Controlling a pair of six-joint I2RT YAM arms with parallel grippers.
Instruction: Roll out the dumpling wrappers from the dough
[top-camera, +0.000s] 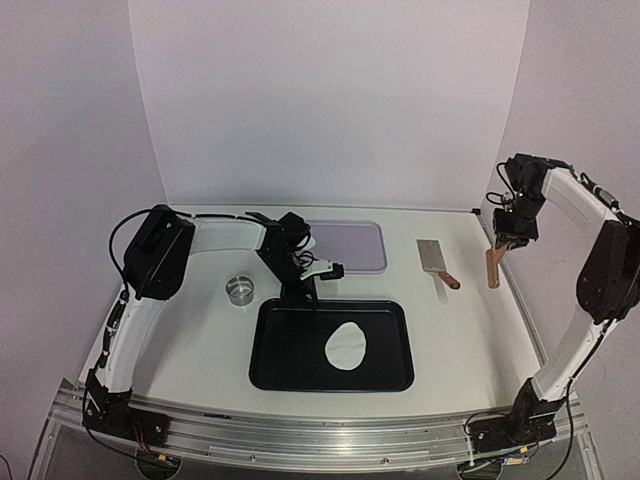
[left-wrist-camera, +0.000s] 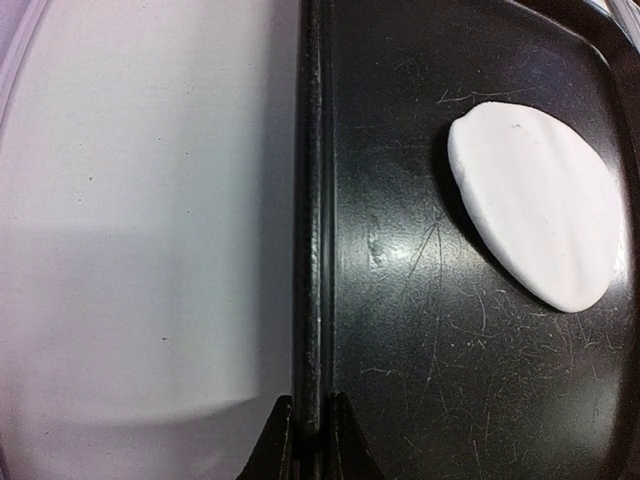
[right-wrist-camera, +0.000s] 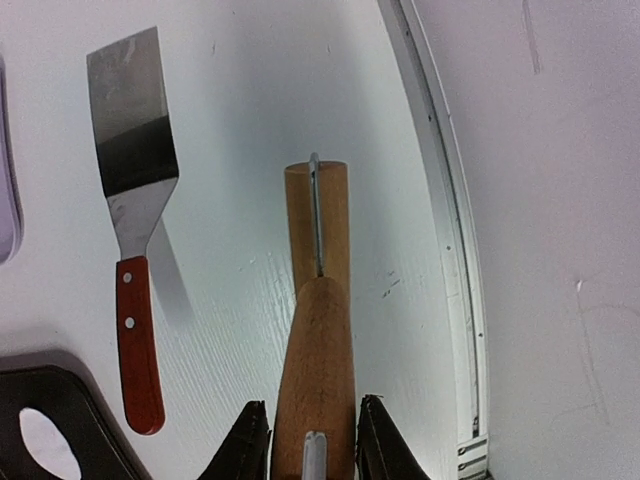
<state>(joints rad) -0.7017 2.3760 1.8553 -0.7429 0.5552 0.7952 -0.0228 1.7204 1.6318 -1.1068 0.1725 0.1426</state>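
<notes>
A flat oval piece of white dough (top-camera: 346, 346) lies in the right half of the black tray (top-camera: 400, 310). It also shows in the left wrist view (left-wrist-camera: 535, 205). My left gripper (top-camera: 300, 296) is shut on the tray's far rim (left-wrist-camera: 312, 200), with one finger on each side of it (left-wrist-camera: 312, 412). My right gripper (top-camera: 507, 242) is shut on the handle of a wooden roller (top-camera: 493, 268) and holds it above the table at the far right (right-wrist-camera: 312, 425). The roller (right-wrist-camera: 318, 330) hangs tip down. No cut round dumpling wrappers are in view.
A small metal ring cutter (top-camera: 241, 289) stands left of the tray. A steel scraper with a red handle (top-camera: 438, 262) lies left of the roller, also in the right wrist view (right-wrist-camera: 135, 200). A pale lavender board (top-camera: 350, 245) lies behind the tray. The table's right edge rail (right-wrist-camera: 450, 250) is close.
</notes>
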